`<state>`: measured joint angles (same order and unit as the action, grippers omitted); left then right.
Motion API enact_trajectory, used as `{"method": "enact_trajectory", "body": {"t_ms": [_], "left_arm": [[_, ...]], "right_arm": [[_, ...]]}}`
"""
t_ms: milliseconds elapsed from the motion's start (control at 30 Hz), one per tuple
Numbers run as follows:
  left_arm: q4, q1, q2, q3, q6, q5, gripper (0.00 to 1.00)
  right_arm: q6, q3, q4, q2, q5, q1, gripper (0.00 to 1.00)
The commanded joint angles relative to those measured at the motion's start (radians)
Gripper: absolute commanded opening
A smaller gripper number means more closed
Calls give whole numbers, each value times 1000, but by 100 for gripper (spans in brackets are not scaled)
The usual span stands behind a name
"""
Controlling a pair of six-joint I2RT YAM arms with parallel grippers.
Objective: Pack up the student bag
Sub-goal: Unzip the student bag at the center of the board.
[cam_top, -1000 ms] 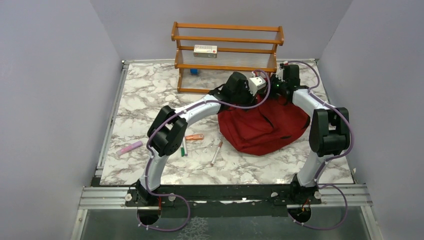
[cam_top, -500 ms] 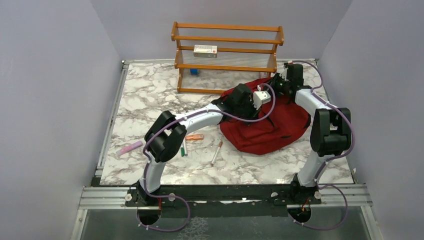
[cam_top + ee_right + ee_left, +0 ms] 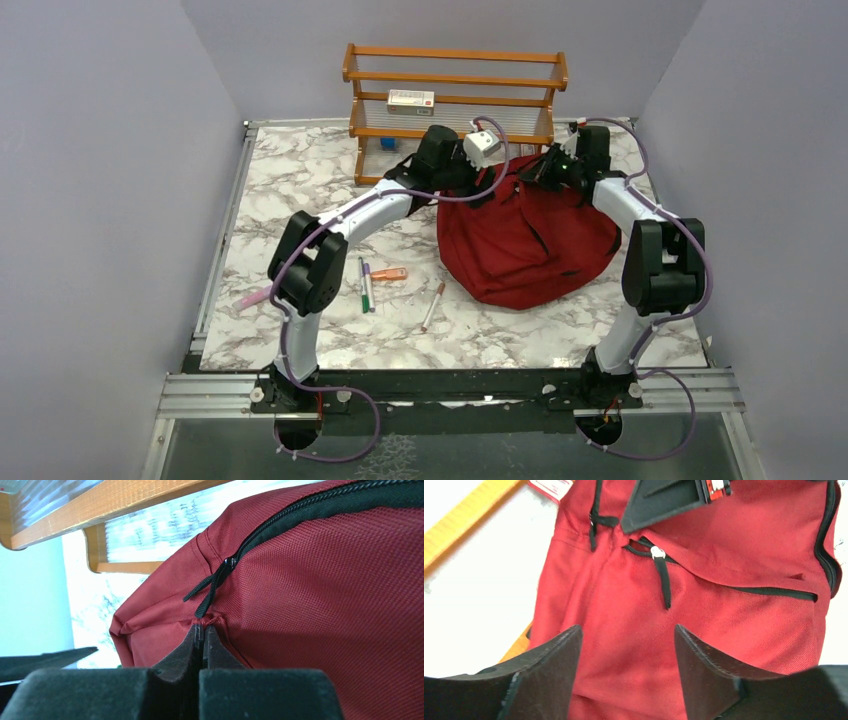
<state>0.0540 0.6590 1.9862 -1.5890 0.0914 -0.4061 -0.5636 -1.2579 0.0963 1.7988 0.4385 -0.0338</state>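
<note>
The student bag (image 3: 525, 245), dark red with black zippers, lies slumped on the marble table right of centre. My left gripper (image 3: 495, 170) hovers over its back left part, open with only red fabric (image 3: 624, 595) showing between the fingers (image 3: 627, 630). A black zipper pull (image 3: 658, 553) lies just ahead of it. My right gripper (image 3: 548, 170) is at the bag's back right edge. In the right wrist view it is shut (image 3: 204, 625) on a pinched fold of the bag's fabric (image 3: 325, 605), just below a zipper pull (image 3: 210, 587).
A wooden shelf (image 3: 455, 100) stands right behind the bag, with a white box (image 3: 411, 100) on it and a small blue item (image 3: 388, 143) under it. Left of the bag lie a pink marker (image 3: 260, 296), green and purple pens (image 3: 366, 285), an orange marker (image 3: 390, 274) and another pen (image 3: 434, 305).
My left gripper has opened and swung back and left toward the shelf. The right gripper keeps its pinch on the bag's back edge, and the bag's back part now stands higher.
</note>
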Motion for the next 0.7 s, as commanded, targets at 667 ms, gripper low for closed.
{"method": "enact_trajectory", "body": {"t_ms": [667], "left_arm": [[31,13,198,-243,-84,-147,72]], "right_arm": [[9,23,-88,-64,70,14,1]]}}
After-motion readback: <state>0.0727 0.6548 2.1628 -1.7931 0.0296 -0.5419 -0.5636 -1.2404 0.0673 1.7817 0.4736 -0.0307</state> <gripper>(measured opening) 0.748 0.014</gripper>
